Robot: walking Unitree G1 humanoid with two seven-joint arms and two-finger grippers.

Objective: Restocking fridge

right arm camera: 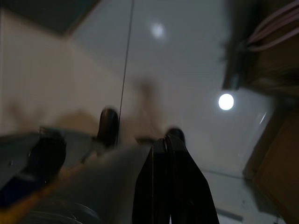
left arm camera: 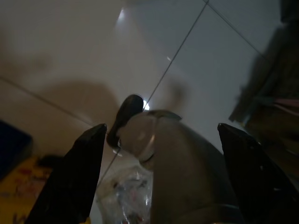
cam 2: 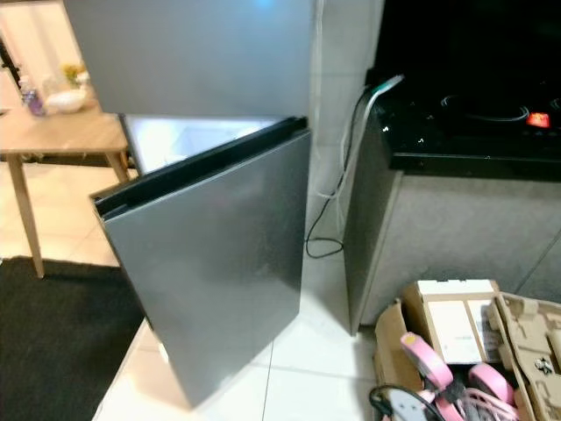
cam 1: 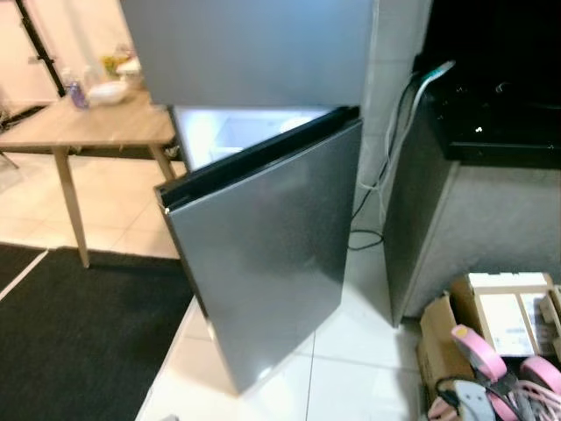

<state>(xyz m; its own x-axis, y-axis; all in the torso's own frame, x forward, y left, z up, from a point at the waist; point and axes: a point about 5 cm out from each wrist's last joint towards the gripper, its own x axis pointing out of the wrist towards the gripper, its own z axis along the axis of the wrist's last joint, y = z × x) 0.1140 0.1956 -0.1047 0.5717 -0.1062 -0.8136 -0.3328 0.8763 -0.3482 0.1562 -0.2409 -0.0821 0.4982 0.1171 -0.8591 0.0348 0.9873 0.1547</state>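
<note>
Fridge lower door (cam 1: 267, 254) ajar, lit interior (cam 1: 237, 132) visible. My left hand (left arm camera: 159, 154) hangs wide open, empty; right hand (right arm camera: 170, 182) closed, empty. Step: opening. Next: swing door wider, fetch stock.

The half-open lower door (cam 1: 263, 254) is hiding most of the fridge (cam 1: 254, 53) interior, leaving a lit sliver at 12 o'clock above it (contents too washed out to read). The upper door is running off the top edge. Small items on the wooden counter (cam 1: 88, 123) at 10 o'clock are blurring together. The cardboard box (cam 2: 456, 329) and pink things (cam 2: 434, 360) at 5 o'clock are being cropped. Both wrist views are showing dim, smeared floor tiles (left arm camera: 219, 56).
</note>
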